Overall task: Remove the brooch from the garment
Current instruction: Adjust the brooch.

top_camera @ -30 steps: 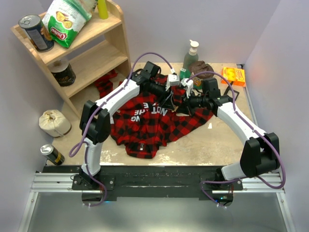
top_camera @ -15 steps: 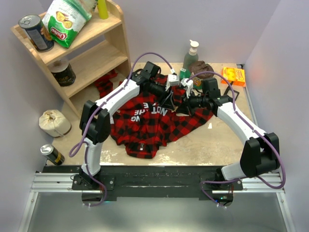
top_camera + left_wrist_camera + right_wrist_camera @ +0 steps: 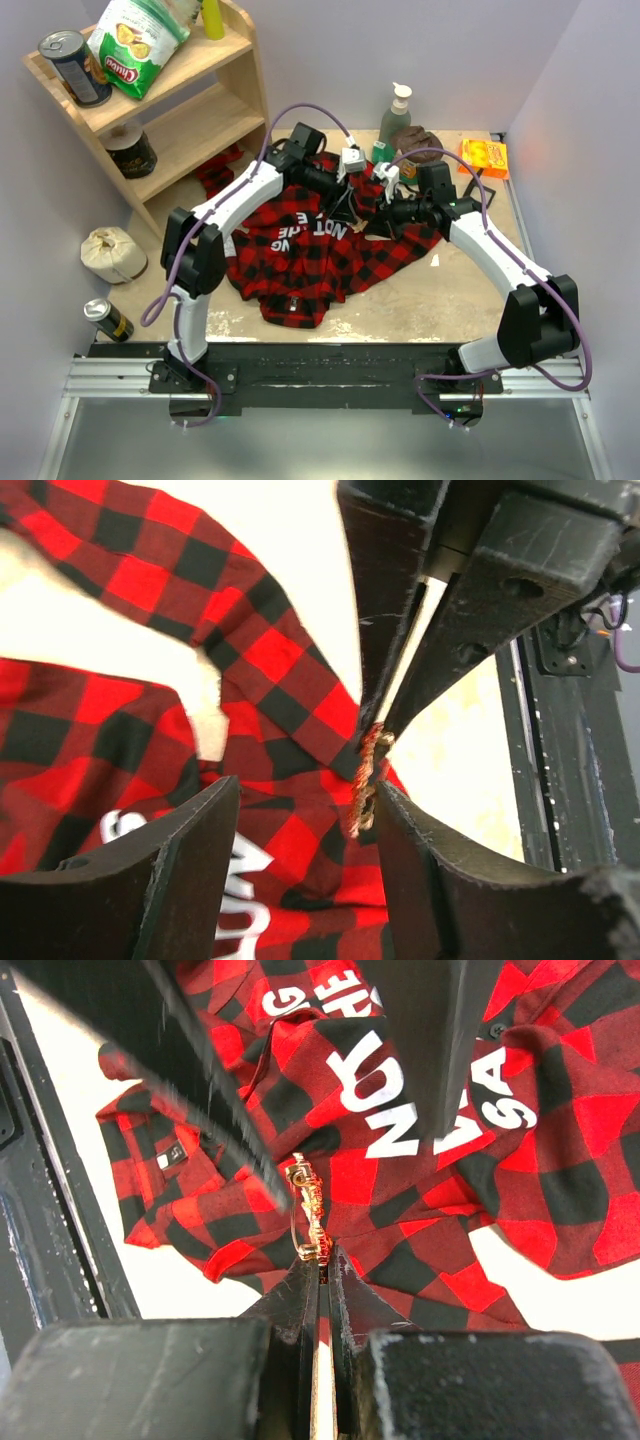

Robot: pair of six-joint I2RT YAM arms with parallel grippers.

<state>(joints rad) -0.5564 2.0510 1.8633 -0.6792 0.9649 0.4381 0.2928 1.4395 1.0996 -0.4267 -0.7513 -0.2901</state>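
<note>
From above, the plaid flannel shirt point(image 3: 300, 262) lies crumpled on the table point(image 3: 455, 300), and both arms meet over its far part. The left gripper point(image 3: 339, 206) has drawn up and back a little since half a second ago. The right gripper point(image 3: 372, 220) sits where it was.

In the left wrist view, its own fingers stand spread wide, holding nothing. Between them the right gripper's tips reach down, pressed together on the gold-tan brooch point(image 3: 367, 780), which hangs over the shirt's checks.

In the right wrist view, its own fingers pinch the brooch's pin, with the ornament raised above the red-and-black checks. Whether the brooch is still attached to the cloth cannot be told.
</note>
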